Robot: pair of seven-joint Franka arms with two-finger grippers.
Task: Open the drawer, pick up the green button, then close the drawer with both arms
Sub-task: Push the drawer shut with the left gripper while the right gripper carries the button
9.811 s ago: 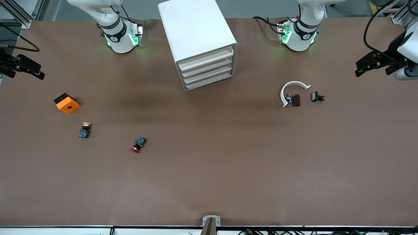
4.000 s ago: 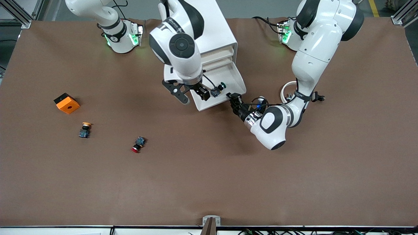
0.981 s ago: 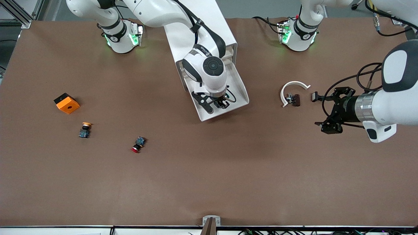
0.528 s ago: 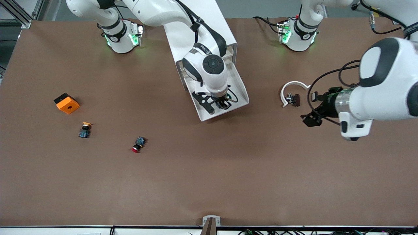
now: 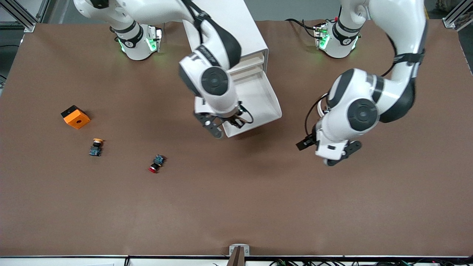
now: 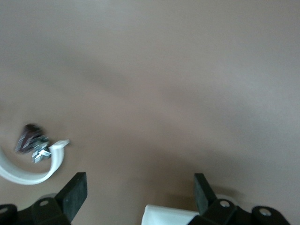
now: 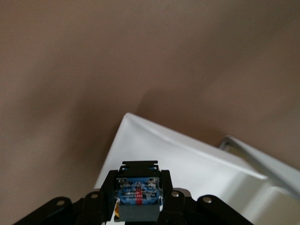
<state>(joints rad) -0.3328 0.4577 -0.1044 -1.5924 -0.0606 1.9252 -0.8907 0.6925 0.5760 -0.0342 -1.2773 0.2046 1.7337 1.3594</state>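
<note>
The white cabinet (image 5: pixel 236 26) stands at the table's back, and its lowest drawer (image 5: pixel 263 99) is pulled out, with nothing showing in its tray. My right gripper (image 5: pixel 235 122) hangs over the drawer's front edge, shut on the button. In the right wrist view the button's blue-grey base (image 7: pixel 138 194) sits between the fingers above the white drawer (image 7: pixel 187 157); its green cap is hidden. My left gripper (image 5: pixel 302 145) is over bare table, toward the left arm's end from the drawer. In the left wrist view it (image 6: pixel 138 193) is open and empty.
An orange block (image 5: pixel 75 116), a yellow-capped button (image 5: pixel 96 146) and a red-capped button (image 5: pixel 156 163) lie toward the right arm's end. A white arc ring (image 6: pixel 28 172) with a small brown part (image 6: pixel 27 138) lies under my left arm.
My right gripper came down and across to the drawer's front edge, and is now shut on the button. My left arm swung in from its end of the table toward the drawer.
</note>
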